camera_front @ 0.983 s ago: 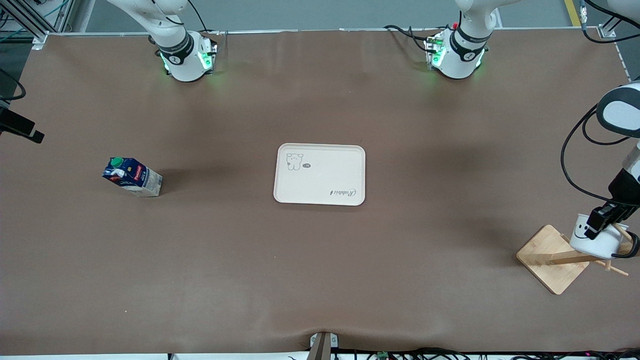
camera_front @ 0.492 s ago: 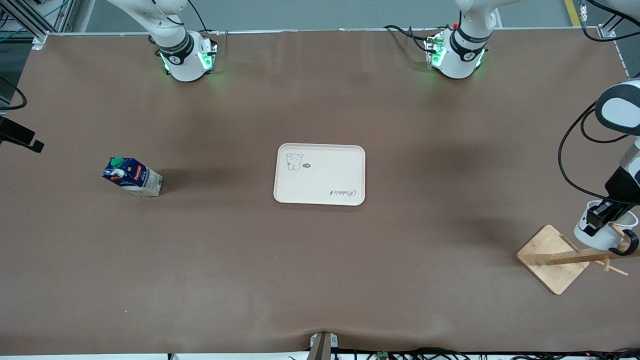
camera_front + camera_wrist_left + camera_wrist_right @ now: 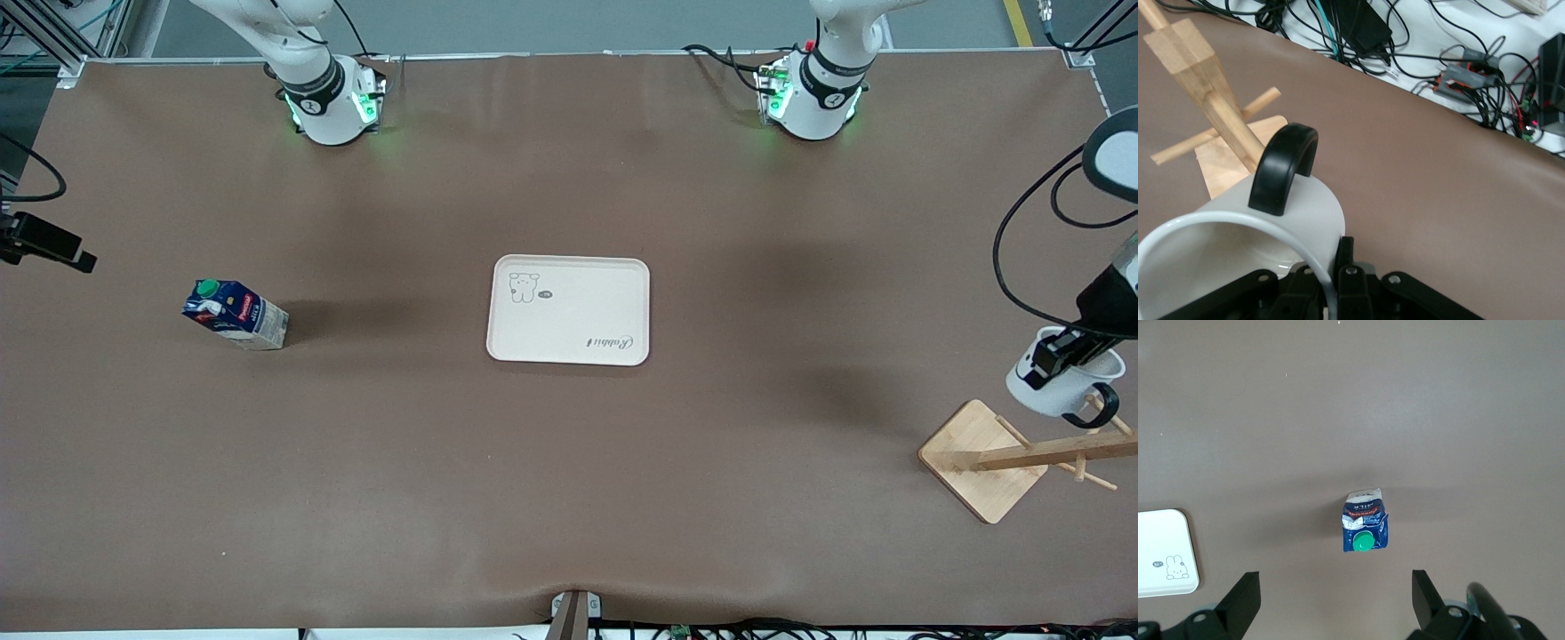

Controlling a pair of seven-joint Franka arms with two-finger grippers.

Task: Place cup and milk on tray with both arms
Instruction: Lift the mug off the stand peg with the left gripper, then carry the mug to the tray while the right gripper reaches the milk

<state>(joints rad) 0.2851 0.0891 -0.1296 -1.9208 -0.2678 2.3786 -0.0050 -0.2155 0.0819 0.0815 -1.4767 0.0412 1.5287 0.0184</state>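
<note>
White mug (image 3: 1058, 391) with black loop handle hangs in my left gripper (image 3: 1049, 360), clamped on its rim, above the wooden peg rack (image 3: 987, 462). Cream rectangular tray (image 3: 569, 310) sits well apart at mid-table; dark-blue milk carton (image 3: 236, 313) stands toward my right arm's end.

Left wrist: handle (image 3: 1283, 167) just beside a peg; I should lift clear before swinging.

Right wrist: my right gripper (image 3: 1331, 600), fingers spread, hovers over the carton (image 3: 1365, 523); descend centred.
</note>
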